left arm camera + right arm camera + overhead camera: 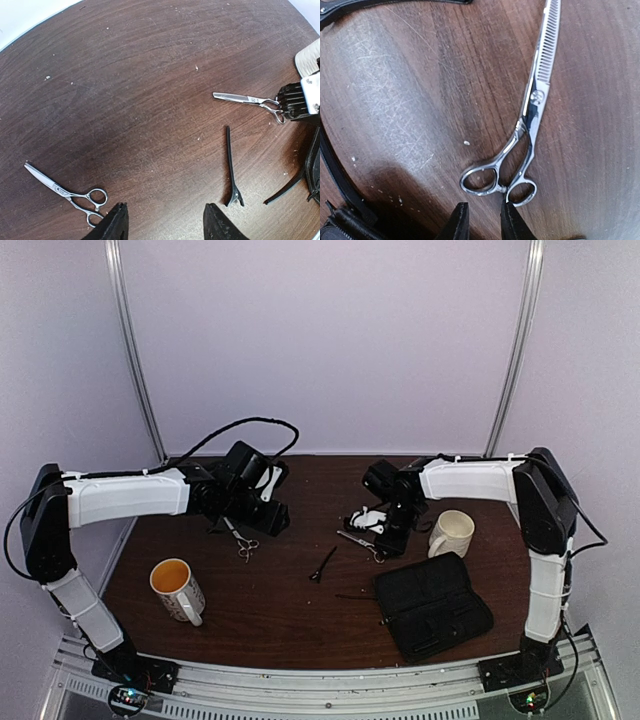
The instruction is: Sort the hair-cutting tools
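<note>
Top external, worktop (270,615): dark brown wood, carrying everything listed below.
Arms: left arm (125,495) and right arm (470,480) both reach in over the far half, with their wrists toward the middle.
Case (432,605): black fabric, lying flat toward the near-right corner.
Mugs: orange-lined mug (177,588) stands upright toward the near-left corner. The white mug (452,533) stands upright just beyond the case, near the right edge.
Left gripper (165,215): fingers wide apart with nothing between them. The rings of the left scissors (67,192) lie on the table, well below the fingertips.
Right gripper (482,217): fingers a narrow gap apart, nothing clamped. Its tips are right at the ring handles of the right scissors (532,110).
Left scissors: flat, blades shut, left of the middle.
Right scissors: toothed blade, flat, right of the middle, beyond the case.
First clip (231,165): flat at mid-worktop, between the two scissors.
Second clip (285,191): pointing leftward from the case's left edge; whether it touches the case, I cannot tell.
</note>
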{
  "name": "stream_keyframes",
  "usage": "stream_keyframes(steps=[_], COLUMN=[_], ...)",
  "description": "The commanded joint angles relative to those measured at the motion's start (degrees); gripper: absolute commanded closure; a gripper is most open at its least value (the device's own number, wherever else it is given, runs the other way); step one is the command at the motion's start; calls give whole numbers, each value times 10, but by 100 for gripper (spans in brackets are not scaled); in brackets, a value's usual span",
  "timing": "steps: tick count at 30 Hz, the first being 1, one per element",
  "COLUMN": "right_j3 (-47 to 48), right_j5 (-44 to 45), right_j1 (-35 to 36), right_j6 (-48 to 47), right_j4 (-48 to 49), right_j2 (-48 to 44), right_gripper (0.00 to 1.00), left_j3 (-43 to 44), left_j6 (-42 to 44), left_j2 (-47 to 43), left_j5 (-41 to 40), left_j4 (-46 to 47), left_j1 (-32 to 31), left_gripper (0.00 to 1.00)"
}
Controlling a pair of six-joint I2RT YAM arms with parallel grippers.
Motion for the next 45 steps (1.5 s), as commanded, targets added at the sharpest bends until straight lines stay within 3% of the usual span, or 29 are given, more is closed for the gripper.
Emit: stream_keyframes(steps=[1,15,21,27,45], right_j3=[17,57,54,42,13], right_j5=[-12,-4,15,22,51], right_j1=[-1,0,0,0,0], right_j6=[1,-26,-30,-39,-82], right_j4=[9,-7,-13,-9,-46], right_j2=[25,72,81,85,-103], right_gripper=[76,84,81,96,100], left_j3=[-6,-5,-3,-1,-15], left_j6=[2,4,8,9,3], left_j2=[-6,8,9,11,-9], left_j5=[7,16,18,22,49], left_j4=[25,29,27,27,40], left_j1=[0,0,0,0,-7], left_gripper=[46,46,46,46,47])
